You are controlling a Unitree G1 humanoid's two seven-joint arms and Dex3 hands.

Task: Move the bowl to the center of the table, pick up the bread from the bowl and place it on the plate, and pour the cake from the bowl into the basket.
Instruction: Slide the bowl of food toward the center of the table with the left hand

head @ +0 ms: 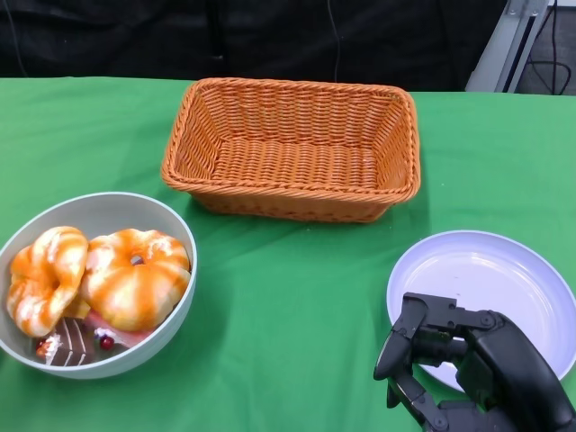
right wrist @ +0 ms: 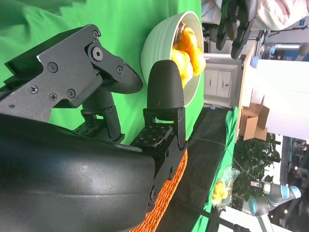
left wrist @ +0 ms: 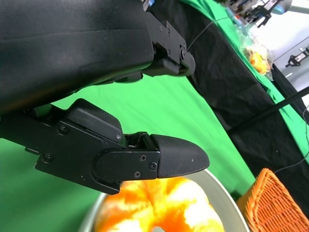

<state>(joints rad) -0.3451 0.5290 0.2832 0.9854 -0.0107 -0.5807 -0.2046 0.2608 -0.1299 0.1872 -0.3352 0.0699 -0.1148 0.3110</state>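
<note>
Grey round bowl (head: 184, 270) holding two orange-glazed bread rings (head: 135, 277) and chocolate cake (head: 72, 340) at the green surface's (head: 288, 288) left, right hand (head: 468, 373) empty, fingers nearly closed over the white plate (head: 486, 288); left hand (left wrist: 120, 150) above the bowl, state unclear.

Bright, even overhead light floods the green tablecloth (head: 297, 297) in the head view — shadows under the wicker basket (head: 292, 148) and grey bowl (head: 171, 297) are faint and soft. A mild sheen marks the white plate (head: 540, 297). The backdrop stays dark. In the wrist views, the nearest black shells lie soft and out of focus — the left wrist view's bread (left wrist: 159, 208) glows blurred and overexposed.
</note>
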